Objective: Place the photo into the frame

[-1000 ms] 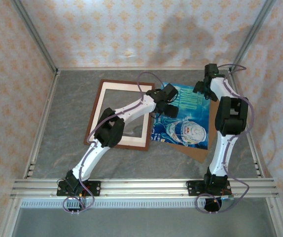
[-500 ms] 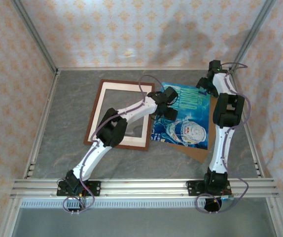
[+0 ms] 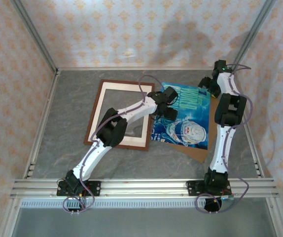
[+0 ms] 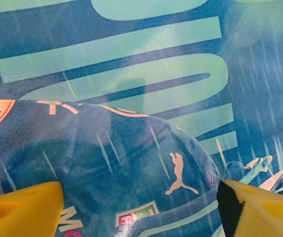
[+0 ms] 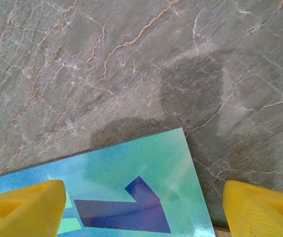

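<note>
Seen from above, a blue photo (image 3: pixel 188 118) lies flat on a brown board (image 3: pixel 198 152) at centre right of a grey marble bench (image 3: pixel 67 123). Its left edge sits close beside a reddish wooden frame (image 3: pixel 126 82), which lies flat at centre left. The left fingers (image 4: pixel 23 210) stand wide open above the photo's left part, holding nothing. The right fingers (image 5: pixel 18 207), also spread apart and empty, hang over the photo's upper right corner.
</note>
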Available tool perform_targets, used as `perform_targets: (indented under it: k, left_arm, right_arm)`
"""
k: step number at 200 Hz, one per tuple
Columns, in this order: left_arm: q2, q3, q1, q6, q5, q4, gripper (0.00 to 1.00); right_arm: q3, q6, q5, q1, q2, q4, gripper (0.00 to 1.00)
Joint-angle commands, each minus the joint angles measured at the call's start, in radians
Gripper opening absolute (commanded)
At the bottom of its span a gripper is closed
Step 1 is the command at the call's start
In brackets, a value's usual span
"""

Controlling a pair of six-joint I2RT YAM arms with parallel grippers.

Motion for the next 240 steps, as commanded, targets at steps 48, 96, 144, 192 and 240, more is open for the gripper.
perform_targets:
  k: [48, 96, 144, 192, 240]
  left_arm:
    - [0.045, 0.019, -0.005, 0.008, 0.025, 0.000, 0.80]
    - [0.043, 0.020, -0.007, 0.009, 0.028, 0.000, 0.79]
    - [0.045, 0.020, -0.007, 0.009, 0.032, 0.003, 0.79]
    - [0.042, 0.019, -0.005, 0.008, 0.037, 0.004, 0.79]
    - [0.042, 0.021, -0.006, 0.008, 0.050, 0.009, 0.79]
  right_arm:
    - [-0.017, -0.061, -0.248, -0.016, -0.007, 0.009, 0.75]
    - [-0.013, -0.096, -0.288, -0.017, -0.011, 0.004, 0.70]
    - [-0.019, -0.121, -0.299, -0.021, -0.038, 0.004, 0.68]
    - [-0.108, -0.155, -0.325, -0.041, -0.102, 0.057, 0.64]
    - [-0.232, -0.225, -0.311, -0.042, -0.186, 0.128, 0.36]
